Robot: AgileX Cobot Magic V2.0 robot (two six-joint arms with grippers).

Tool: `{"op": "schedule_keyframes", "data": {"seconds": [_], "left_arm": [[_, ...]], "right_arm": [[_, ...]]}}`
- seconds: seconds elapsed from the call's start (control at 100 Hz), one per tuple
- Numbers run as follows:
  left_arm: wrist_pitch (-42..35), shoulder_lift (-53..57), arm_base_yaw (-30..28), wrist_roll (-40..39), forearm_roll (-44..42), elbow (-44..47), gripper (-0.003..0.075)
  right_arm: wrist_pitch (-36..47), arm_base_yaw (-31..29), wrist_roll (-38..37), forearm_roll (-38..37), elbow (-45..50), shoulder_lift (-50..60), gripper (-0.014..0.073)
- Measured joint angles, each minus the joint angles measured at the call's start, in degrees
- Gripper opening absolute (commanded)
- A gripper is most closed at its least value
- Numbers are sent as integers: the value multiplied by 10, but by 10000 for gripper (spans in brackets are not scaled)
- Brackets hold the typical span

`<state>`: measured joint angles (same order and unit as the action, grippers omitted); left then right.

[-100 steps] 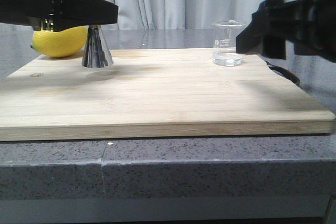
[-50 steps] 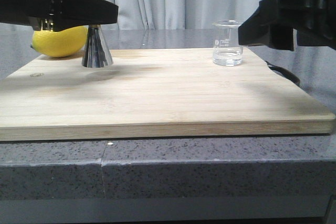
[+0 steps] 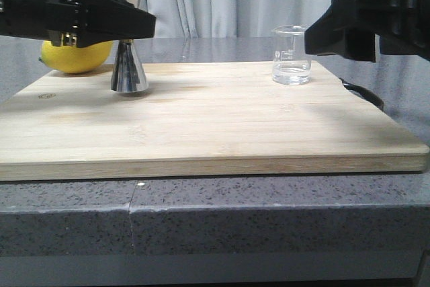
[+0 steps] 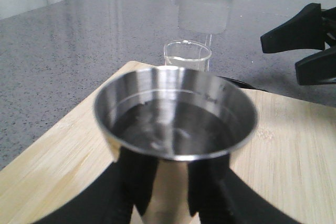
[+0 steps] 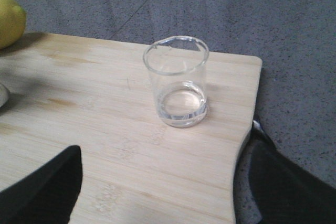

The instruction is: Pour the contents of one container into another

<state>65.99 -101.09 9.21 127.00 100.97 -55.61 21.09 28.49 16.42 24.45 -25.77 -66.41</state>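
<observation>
Gripping the jigger (image 3: pixel 128 65), the left pincer (image 4: pixel 173 182) faces the beaker (image 3: pixel 291 55).

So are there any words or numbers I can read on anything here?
None can be read.
Steel jigger: tiny marks inside near the rim, too blurred to read.
Glass beaker: faint printed marks, too small to read.
Cutting board: small stamp near its left corner, unreadable.

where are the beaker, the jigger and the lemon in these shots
beaker (image 5: pixel 177 80), right wrist view, on its clear side wall
jigger (image 3: pixel 129 72), front view, on its lower steel cone
lemon (image 3: pixel 75 56), front view, on its yellow skin below the left arm
</observation>
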Motion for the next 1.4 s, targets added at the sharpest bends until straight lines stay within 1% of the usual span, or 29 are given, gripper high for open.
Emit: {"op": "schedule_keyframes", "data": {"seconds": [0.24,0.64,0.95,1.4], "left_arm": [[0,-6,25,0,0,-4,227],[1,-6,25,14,0,-5,227],[-25,-6,25,14,0,-5,227],[-26,-6,25,14,1,-5,235]], "right_arm": [[12,0,0,-8,1,0,583],[16,0,0,-11,1,0,583],[16,0,0,-14,1,0,583],[27,0,0,-18,1,0,583]]}}
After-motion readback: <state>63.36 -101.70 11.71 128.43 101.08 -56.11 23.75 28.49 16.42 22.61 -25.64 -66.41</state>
